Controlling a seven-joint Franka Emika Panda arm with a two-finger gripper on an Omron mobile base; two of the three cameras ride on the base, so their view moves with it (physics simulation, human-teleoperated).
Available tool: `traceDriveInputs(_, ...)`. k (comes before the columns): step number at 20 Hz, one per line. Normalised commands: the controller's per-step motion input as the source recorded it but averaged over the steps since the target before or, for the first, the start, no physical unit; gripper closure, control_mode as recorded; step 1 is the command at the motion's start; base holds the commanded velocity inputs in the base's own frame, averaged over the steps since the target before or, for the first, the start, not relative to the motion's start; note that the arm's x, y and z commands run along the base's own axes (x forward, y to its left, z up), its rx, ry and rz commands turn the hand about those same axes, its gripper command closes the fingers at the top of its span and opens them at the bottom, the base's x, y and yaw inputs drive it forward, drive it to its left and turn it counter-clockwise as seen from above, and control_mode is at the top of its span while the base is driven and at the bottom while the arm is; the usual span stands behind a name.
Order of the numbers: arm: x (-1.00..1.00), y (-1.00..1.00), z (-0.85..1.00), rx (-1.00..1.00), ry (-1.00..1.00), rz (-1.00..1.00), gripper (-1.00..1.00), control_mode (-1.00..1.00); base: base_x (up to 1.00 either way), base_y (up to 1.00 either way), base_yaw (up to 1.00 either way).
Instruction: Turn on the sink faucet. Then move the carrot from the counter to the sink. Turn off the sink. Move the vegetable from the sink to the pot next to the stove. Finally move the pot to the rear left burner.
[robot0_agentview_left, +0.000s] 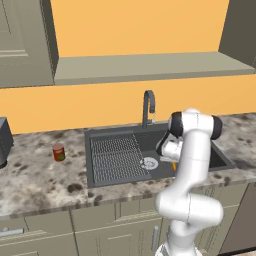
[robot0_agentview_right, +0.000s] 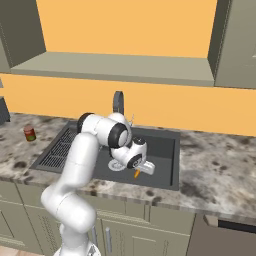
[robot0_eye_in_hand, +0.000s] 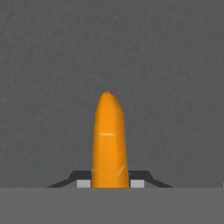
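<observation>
Two dark fingertips clamp your slim orange tapered carrot.
You see its smooth glossy tip pointing over the dark-grey sink basin.

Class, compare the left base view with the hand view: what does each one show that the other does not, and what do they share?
Left base view alone: the slim dark-grey gooseneck faucet, the ribbed drainer grid, the round silver drain, the short red can with a green label on the speckled granite counter, and the white robot arm.

Hand view alone: the two dark fingertips closed on either side of the carrot's thick end, its tip pointing away from the camera.

Both: the thin orange carrot and the dark-grey sink basin.
</observation>
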Motion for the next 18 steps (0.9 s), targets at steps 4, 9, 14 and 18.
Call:
traceDriveInputs(4,-0.08,0.0,0.73,0.0,-0.16,0.0,1.0,-1.0,0.0,0.0,0.0)
traceDriveInputs(9,0.0,0.0,0.86,0.0,-0.13,0.0,1.0,-1.0,0.0,0.0,0.0)
traceDriveInputs(14,-0.16,-0.14,0.78,0.0,-0.09,0.0,1.0,-1.0,0.0,0.0,0.0)
traceDriveInputs(18,-0.29,-0.12,0.75,0.0,-0.06,0.0,1.0,-1.0,0.0,0.0,0.0)
